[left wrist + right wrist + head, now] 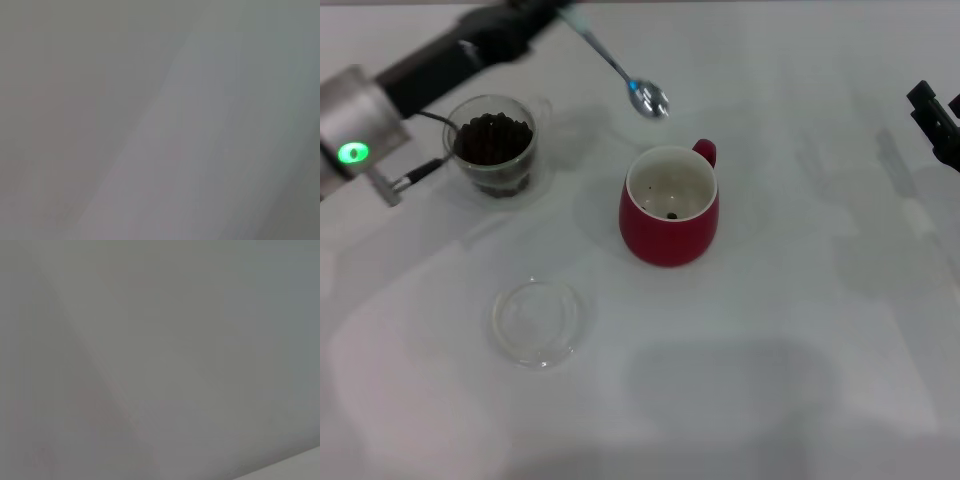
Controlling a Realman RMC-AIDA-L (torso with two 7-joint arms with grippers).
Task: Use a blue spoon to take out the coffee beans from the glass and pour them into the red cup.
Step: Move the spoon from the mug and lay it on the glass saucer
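In the head view my left arm reaches in from the left, and its gripper (552, 10) at the top edge is shut on the pale blue handle of the blue spoon (620, 72). The spoon slants down to the right. Its shiny bowl hangs in the air just behind the red cup (670, 228) and looks empty. The red cup stands mid-table with a white inside and one dark bean at its bottom. The glass (498, 170) stands to the left under my left arm, filled with coffee beans (495, 137). My right gripper (936, 115) is parked at the right edge.
A shallow clear round glass dish (535, 322) lies on the white table (790, 330) in front of the glass. Both wrist views show only a blank grey surface.
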